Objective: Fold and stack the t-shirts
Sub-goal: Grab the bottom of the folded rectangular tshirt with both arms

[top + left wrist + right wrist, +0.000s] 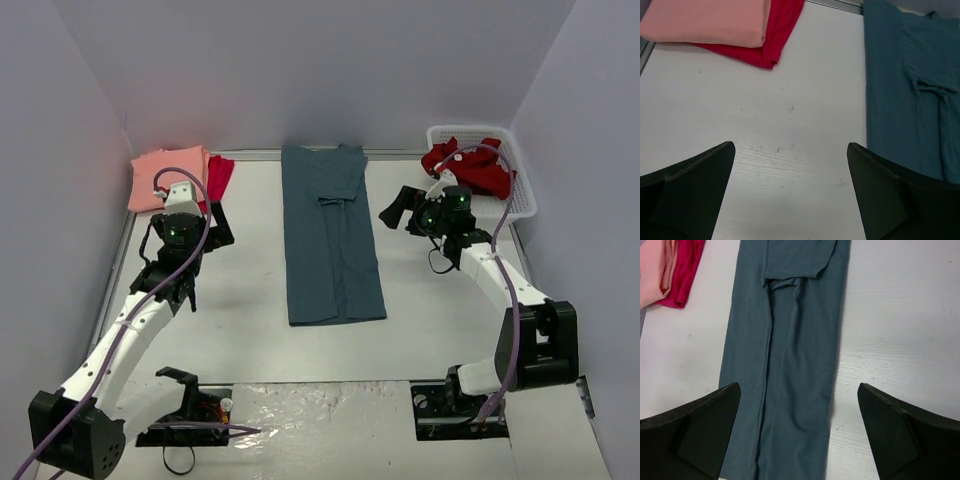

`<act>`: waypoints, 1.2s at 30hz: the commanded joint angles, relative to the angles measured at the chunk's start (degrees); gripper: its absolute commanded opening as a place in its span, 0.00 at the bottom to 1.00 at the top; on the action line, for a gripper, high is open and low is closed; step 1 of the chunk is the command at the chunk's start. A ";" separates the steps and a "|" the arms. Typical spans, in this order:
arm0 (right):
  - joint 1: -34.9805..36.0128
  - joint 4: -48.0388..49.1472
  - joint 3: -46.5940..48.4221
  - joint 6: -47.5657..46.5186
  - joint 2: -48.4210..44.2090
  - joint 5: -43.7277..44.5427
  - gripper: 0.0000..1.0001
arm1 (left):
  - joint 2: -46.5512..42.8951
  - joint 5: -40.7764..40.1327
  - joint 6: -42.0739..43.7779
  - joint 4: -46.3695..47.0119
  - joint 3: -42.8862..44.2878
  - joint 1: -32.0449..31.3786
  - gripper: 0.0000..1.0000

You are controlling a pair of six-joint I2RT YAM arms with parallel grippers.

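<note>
A slate-blue t-shirt [332, 240] lies flat in the middle of the table, folded lengthwise into a long strip with its sleeves tucked in. At the back left a folded salmon-pink t-shirt [168, 178] rests on a crimson t-shirt [219, 177]. The dark red t-shirt [468, 166] is crumpled in the basket. My left gripper [190, 228] hovers open over bare table [790, 145], between the pink pile [710, 22] and the blue strip [910, 95]. My right gripper [432, 215] is open and empty beside the strip's right edge [799, 385].
A white lattice basket [522, 190] stands at the back right corner. Grey walls close in the left, back and right sides. Both arm bases [470, 385] sit at the near edge, with purple cables looping over the arms.
</note>
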 commanded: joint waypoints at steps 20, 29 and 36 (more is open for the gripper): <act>1.23 -1.67 -7.12 2.65 -12.39 -6.71 1.00 | -13.06 6.08 -7.65 4.74 -9.95 -4.15 0.94; 0.97 0.08 -11.51 7.39 -11.52 -10.83 1.00 | -16.40 8.53 -10.74 3.42 -11.79 -4.24 0.94; 0.62 4.78 -15.65 14.26 -12.83 -13.15 1.00 | -17.45 8.88 -13.38 -1.14 -11.01 -4.15 0.94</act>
